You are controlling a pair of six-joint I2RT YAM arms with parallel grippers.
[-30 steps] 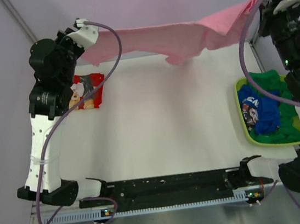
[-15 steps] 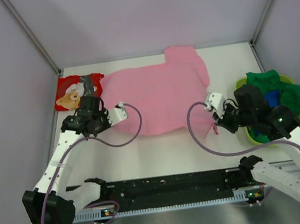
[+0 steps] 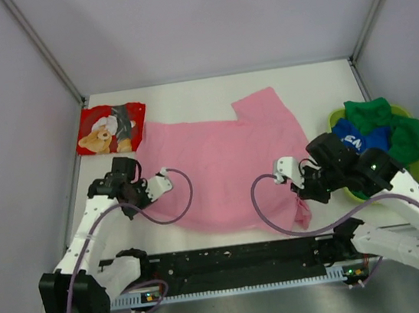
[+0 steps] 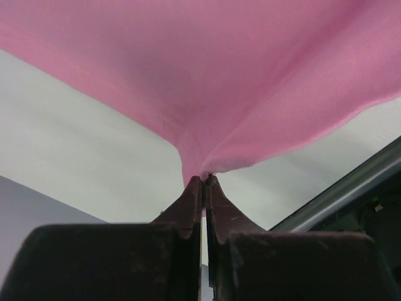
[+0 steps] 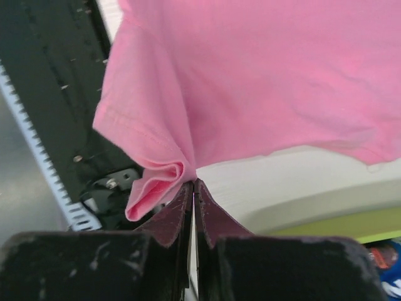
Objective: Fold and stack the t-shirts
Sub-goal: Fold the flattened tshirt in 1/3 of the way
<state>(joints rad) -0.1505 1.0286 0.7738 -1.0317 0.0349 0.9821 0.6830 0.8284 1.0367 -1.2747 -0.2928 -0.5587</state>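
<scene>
The plain pink cloth t-shirt (image 3: 222, 162) lies spread on the white surface (image 3: 186, 98), mid-way between the arms. The left hand (image 4: 203, 179) and the right hand (image 5: 191, 182) are each clamped tight on a thin pinch of its near edge. Either pinch could slip under a pull, and the bunched right corner risks a crooked fold. One sleeve points far-right, so the long axis seems to run left to right.
</scene>
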